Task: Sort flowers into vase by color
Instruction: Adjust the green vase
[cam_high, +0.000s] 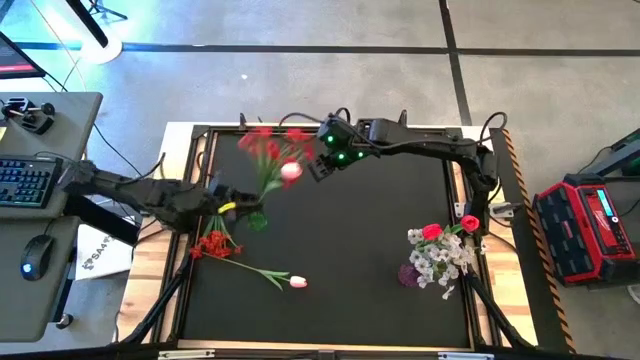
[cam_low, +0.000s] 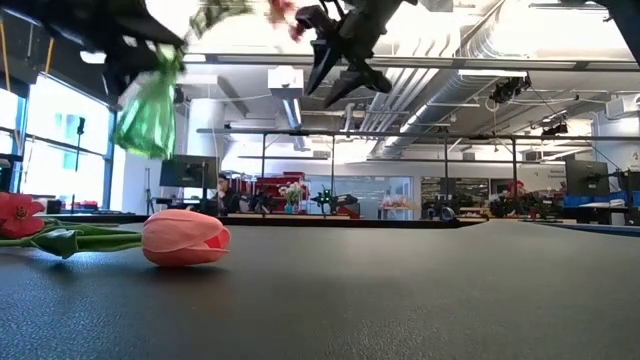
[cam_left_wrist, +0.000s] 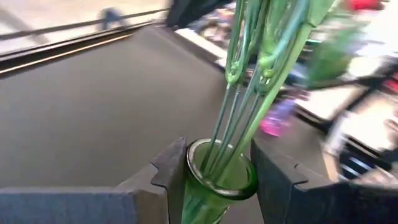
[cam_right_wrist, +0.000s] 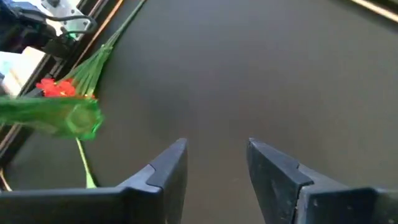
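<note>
A green glass vase holds several green stems topped by red blossoms and a pale pink bud. My left gripper is shut on it at the table's left. My right gripper hangs open and empty above the far middle of the table, next to the blossoms. On the black table lie a red blossom sprig and a pink tulip, both flat on their sides. At the right, a purple vase holds white blossoms and red-pink rosebuds. My left gripper pinches the green vase just below its rim, one finger on either side. The fingers come nearly level from the table's left. The vase hangs lifted clear of the table, tilted, with its stems leaning toward the far edge.
A raised black frame borders the black table top. Cables run along the left and right sides. The middle of the table top is bare between the loose flowers and the purple vase.
</note>
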